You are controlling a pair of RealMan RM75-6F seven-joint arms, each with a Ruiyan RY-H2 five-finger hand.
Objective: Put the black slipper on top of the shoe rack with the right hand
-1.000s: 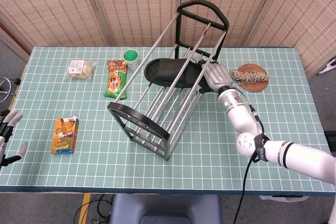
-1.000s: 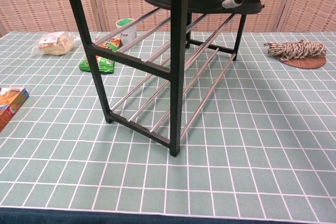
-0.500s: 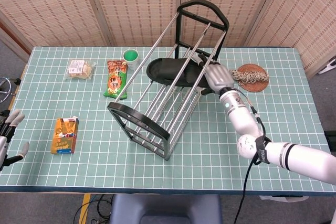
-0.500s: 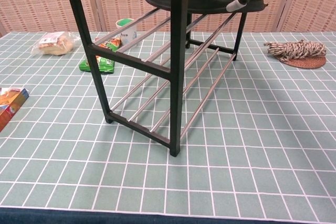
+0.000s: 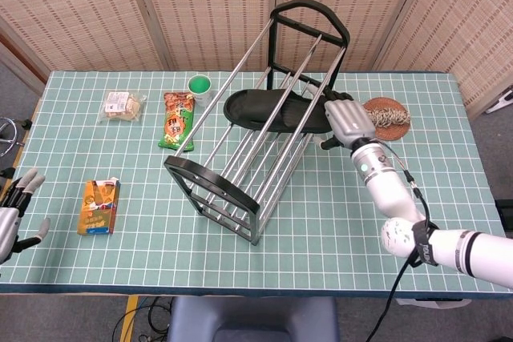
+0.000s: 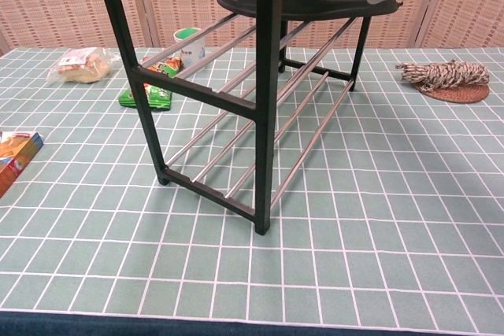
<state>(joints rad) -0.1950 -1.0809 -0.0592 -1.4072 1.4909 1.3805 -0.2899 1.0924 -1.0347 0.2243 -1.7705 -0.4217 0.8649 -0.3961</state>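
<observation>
The right hand point(image 5: 349, 120) lets go of the black slipper point(image 5: 272, 110) and draws back to the right; the slipper now rests on the shoe rack's point(image 5: 210, 186) middle bars.

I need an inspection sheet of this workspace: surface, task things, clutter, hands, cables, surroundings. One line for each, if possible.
Surface: green gridded table, no spill seen.
Job's things: black slipper lies on the middle bars of the shoe rack; the rack stands upright.
Clutter: snack bag, green-and-orange packet, green-lidded cup, orange box, rope coil on a round mat.
Hands: right hand is beside the slipper's end, with nothing seen in its grip; whether a fingertip touches the slipper cannot be told. Left hand at the table's left edge, fingers apart, empty.
Cables: black cable hangs from the right arm past the table's front edge.
Surroundings: woven screen panels behind the table.
</observation>
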